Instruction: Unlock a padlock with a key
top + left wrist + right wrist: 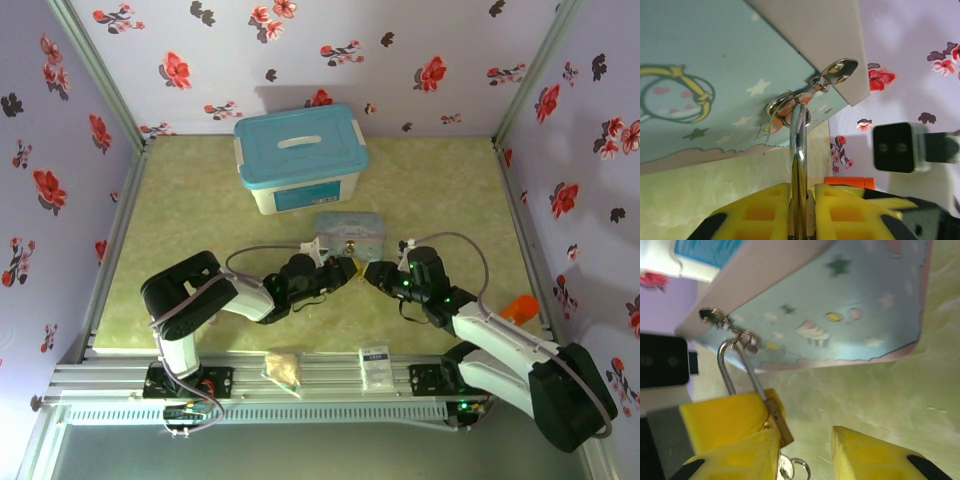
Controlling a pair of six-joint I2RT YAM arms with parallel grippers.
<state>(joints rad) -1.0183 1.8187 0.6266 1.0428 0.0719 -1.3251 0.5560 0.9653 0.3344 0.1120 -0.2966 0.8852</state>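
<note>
Brass padlock (pixel 778 424), hooked to the blue tin (pixel 840 315), is pinched by the left tool (pixel 800 195); right tool (pixel 805 442) spread. A careless tug may drag the tin.

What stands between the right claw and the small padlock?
Nothing visible. The padlock hangs on the tin, close beside the open right gripper; the left gripper pinches its body.
</note>
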